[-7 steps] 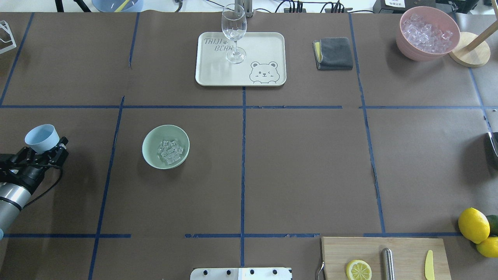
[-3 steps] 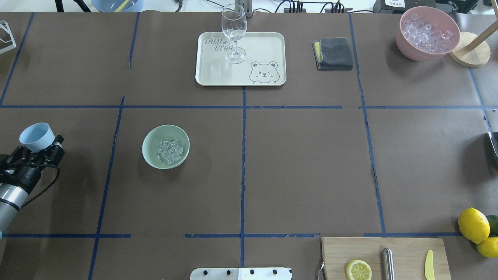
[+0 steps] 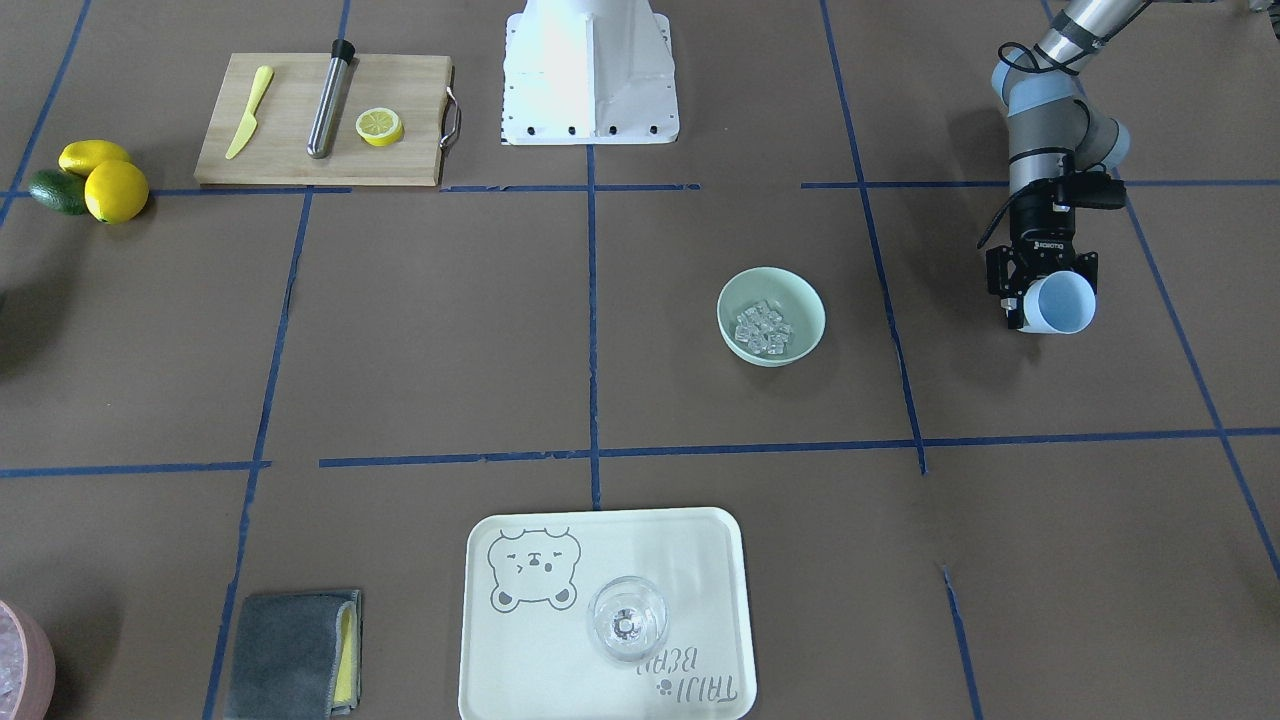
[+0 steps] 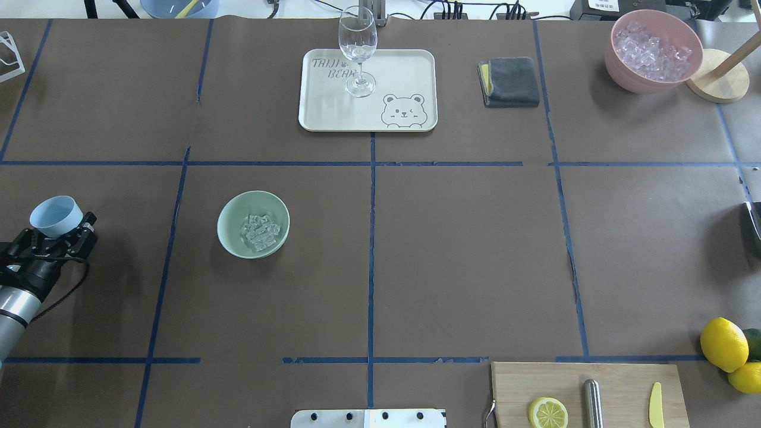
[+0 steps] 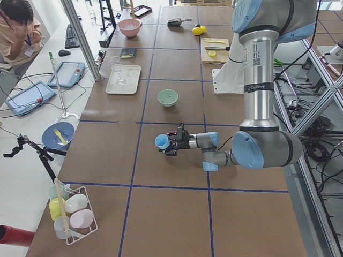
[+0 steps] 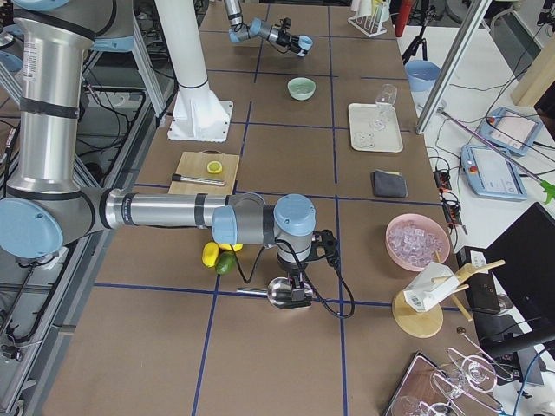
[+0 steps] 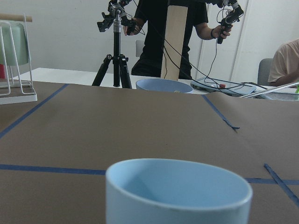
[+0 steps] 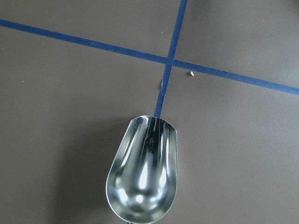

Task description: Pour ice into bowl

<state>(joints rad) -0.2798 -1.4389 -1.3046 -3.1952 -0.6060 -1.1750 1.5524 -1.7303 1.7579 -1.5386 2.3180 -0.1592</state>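
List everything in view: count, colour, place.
ice: about a dozen cubes, clear, in the bowl
bowl: 1, mint green, left-centre of table
cup: 1, light blue, in left gripper
tray: 1, cream, far centre
wine glass: 1, clear, on tray
cloth: 1, grey, right of tray
pink bowl: 1, holds ice, far right corner
cutting board: 1, wood, near right; bears lemon half, metal rod, yellow knife
lemons: 2, yellow, right edge, beside a dark green fruit
scoop: 1, steel, at right gripper
left gripper: opening around cup
right gripper: cannot tell open or shut
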